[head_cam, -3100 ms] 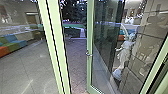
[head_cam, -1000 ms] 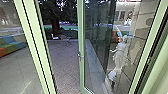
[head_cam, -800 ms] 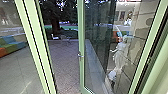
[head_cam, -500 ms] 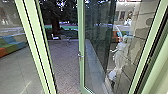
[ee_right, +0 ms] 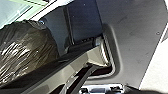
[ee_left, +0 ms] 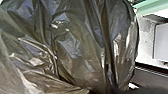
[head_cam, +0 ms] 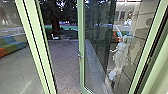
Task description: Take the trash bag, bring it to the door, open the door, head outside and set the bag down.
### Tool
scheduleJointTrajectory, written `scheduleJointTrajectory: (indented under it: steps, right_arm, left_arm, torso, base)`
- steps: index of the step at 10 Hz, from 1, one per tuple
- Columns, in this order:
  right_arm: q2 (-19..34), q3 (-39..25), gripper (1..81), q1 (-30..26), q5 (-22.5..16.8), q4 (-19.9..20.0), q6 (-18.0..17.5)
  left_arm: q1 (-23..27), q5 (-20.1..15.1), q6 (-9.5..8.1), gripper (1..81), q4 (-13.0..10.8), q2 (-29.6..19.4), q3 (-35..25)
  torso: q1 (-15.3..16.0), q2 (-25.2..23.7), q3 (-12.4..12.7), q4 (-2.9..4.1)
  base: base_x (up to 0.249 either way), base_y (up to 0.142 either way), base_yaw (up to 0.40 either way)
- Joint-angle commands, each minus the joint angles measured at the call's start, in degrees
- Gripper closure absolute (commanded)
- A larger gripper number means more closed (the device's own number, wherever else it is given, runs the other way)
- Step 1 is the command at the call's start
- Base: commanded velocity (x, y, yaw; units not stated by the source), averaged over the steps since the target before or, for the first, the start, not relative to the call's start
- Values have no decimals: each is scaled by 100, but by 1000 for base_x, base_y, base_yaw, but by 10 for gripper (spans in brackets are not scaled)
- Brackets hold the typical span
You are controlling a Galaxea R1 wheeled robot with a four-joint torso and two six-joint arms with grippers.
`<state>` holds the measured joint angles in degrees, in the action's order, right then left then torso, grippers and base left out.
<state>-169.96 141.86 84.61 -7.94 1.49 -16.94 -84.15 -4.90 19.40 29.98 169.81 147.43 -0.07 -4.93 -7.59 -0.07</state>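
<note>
The head camera has shifted, left wrist facing the trash bag (ee_left: 75, 47); I cannot tell either gripper's opening or hold.

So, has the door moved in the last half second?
No. In the head view, the door shows the same gap from the green post as it did half a second ago.

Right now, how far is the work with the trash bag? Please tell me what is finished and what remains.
The door looks opened: the paved yard shows past its edge. The carrying seems in progress, with the trash bag close before the left wrist camera, though its grip is unclear. Going outside and putting the bag down appear left.
</note>
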Motion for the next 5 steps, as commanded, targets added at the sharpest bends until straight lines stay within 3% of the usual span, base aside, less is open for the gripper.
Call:
scheduleJointTrajectory:
  steps: [1,5]
  right_arm:
    - [-49,-72,10,-282,-367,-43,16]
    - [-49,-72,10,-282,-367,-78,16]
  left_arm:
    - [289,-450,20,811,-36,-17,-57]
    - [289,-450,20,811,-45,-9,-57]
  torso:
    - [7,0,0,0]
    - [7,0,0,0]
  base:
    - [0,0,0]
    - [0,0,0]
